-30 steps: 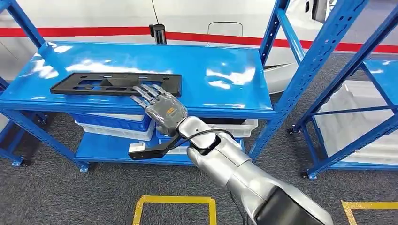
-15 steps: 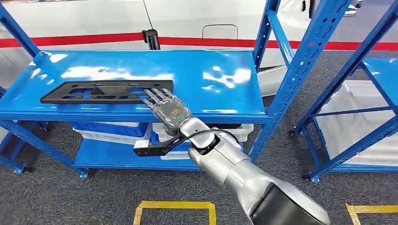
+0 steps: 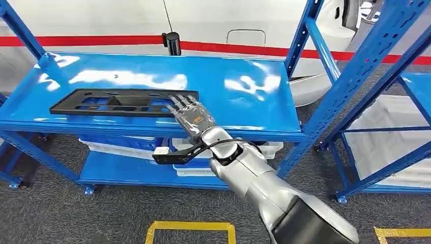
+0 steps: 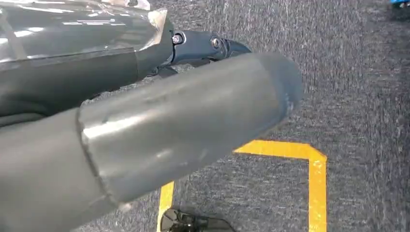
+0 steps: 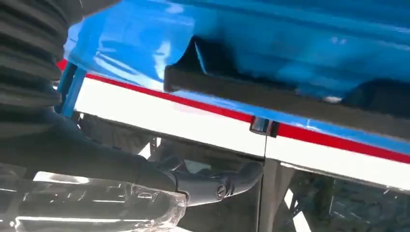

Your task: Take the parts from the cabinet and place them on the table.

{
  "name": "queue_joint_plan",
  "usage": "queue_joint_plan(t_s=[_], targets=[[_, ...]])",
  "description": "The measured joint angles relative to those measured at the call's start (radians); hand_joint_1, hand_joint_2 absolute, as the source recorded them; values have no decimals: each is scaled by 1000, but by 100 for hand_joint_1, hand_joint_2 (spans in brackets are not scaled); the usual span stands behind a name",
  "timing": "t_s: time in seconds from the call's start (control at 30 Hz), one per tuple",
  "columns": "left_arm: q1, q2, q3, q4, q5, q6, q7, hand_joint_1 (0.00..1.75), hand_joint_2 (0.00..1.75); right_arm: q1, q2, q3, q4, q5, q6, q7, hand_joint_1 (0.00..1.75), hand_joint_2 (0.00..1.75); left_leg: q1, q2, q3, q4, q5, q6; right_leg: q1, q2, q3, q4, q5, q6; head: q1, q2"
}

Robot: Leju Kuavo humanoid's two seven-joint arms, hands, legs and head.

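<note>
Head view is showing the right hand (image 3: 193,117) reaching less far over the near right end of the black part (image 3: 122,102) than it was 1 second ago, when its fingertips were further in over the plate; the whole picture has also swung a little, so some of that is the camera moving. Judging from this, the grasp is getting under way, but the part is lying flat on the blue cabinet shelf (image 3: 244,96) and is not yet lifted. The fingers (image 3: 182,100) are stretched out and slightly spread above the part, not touching it, not curled around it. Left wrist view is looking down at grey carpet (image 4: 367,96) and yellow floor tape (image 4: 316,183). Right wrist view is showing the black part (image 5: 290,99) edge-on on the shelf's surface, with the thumb (image 5: 212,186) spread well clear of it.
</note>
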Motion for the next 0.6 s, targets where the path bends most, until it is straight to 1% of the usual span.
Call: queue_joint_plan(t_s=[0.03, 0.07, 0.1, 0.13, 0.17, 0.2, 0.23, 0.27, 0.3, 0.33, 0.37, 0.4, 0.43, 0.47, 0.5, 0.53, 0.57, 0.6], targets=[[0, -1, 0, 0, 0, -1, 1, 0, 0, 1, 0, 0, 3, 2, 0, 0, 0, 175, -1, -2, 4, 0, -3, -1, 0, 0, 6, -30, 25, 7, 0, 0], [0, -1, 0, 0, 0, -1, 1, 0, 0, 1, 0, 0, 3, 4, 1, 0, 0, 175, -1, -5, 10, 0, -6, -3, 0, 0, 36, -103, 62, 14, 1, 0], [0, -2, 0, 0, 0, -1, 1, 0, 0, -1, 2, 0, 3, 5, 1, 0, 0, 175, -2, -5, 16, 0, -10, -6, 0, -1, 80, -202, 105, 18, 0, 0], [0, -3, 0, 0, 0, -1, 1, 0, 0, -3, 2, 0, 3, 5, 1, 0, 0, 175, -1, -6, 21, 0, -14, -10, 2, -2, 119, -288, 137, 16, 1, 0], [-1, -4, 0, 0, 0, -1, 1, 0, 0, -6, 3, 0, 3, 6, 2, 0, 0, 175, -8, -6, 21, 3, -20, -17, 6, -2, 138, -330, 151, 5, 2, 0], [-1, -4, 0, 0, 0, -1, 1, 0, 0, -8, 3, 0, 3, 6, 6, 1, 0, 175, -8, -6, 22, 2, -24, -22, 9, -2, 143, -330, 156, 0, 1, 0], [-1, -4, 0, 0, 0, -1, 1, 0, 0, -8, 3, 0, 3, 7, 9, 2, 0, 175, -8, -6, 23, 2, -26, -26, 9, -2, 142, -328, 155, -3, -1, 0], [-1, -4, 0, 0, 0, -1, 1, 0, 0, -9, 3, 0, 3, 10, 13, 4, 0, 175, -4, -5, 25, 1, -28, -30, 9, -2, 141, -328, 154, -9, 0, 0], [-3, -4, 0, 0, 0, -1, 1, 0, 0, -11, 4, 0, 3, 11, 13, 5, 0, 175, -2, -4, 27, 1, -33, -37, 2, -1, 145, -334, 156, -15, 0, 0], [-2, -2, 0, 0, 1, -1, 1, 0, 0, -12, 5, -1, 2, 11, 14, 5, 0, 175, 4, -4, 24, 16, -39, -40, -7, -1, 153, -339, 158, -20, 1, 0], [-2, -5, 0, 0, 0, -1, 1, 0, 0, -16, 5, -2, 2, 11, 14, 6, 0, 175, 2, -2, 8, 53, -61, -46, -7, -1, 156, -339, 154, -27, -4, 0], [-3, -5, 0, 0, 0, -1, 1, 0, 0, -19, 5, -4, 2, 12, 16, 6, 0, 175, 3, -1, -27, 122, -97, -50, -7, -2, 159, -339, 152, -33, -5, 0], [-2, -4, 0, 0, 0, -1, 1, 0, 0, -20, 5, -4, 2, 12, 17, 6, 0, 175, 3, -1, -69, 201, -133, -55, -6, -2, 162, -339, 150, -37, -3, 0], [0, -3, 0, 0, 0, -1, 1, 0, 0, -19, 5, -4, 2, 13, 19, 6, 0, 175, 4, -1, -111, 273, -158, -59, -5, -2, 163, -339, 148, -39, -5, 0], [1, -3, 0, 0, 0, -1, 1, 0, 0, -19, 5, -4, 2, 14, 19, 6, 0, 175, 6, -1, -139, 308, -156, -62, -5, -2, 165, -339, 146, -41, -4, 0], [1, -3, 0, 0, 1, -1, 2, 0, 0, -19, 5, -4, 2, 14, 19, 6, 0, 175, 8, 0, -141, 294, -133, -63, -5, -1, 168, -338, 143, -39, -4, 0], [1, -2, 0, 0, 1, -1, 2, 0, 0, -19, 5, -4, 2, 14, 20, 6, 0, 175, 12, 1, -120, 234, -86, -65, -7, 1, 172, -338, 140, -37, -5, 0], [0, -1, 0, 0, 1, -1, 2, 0, 0, -20, 5, -5, 2, 14, 22, 6, 0, 175, 14, 2, -83, 153, -37, -66, -8, 2, 178, -337, 136, -32, -4, 0]])
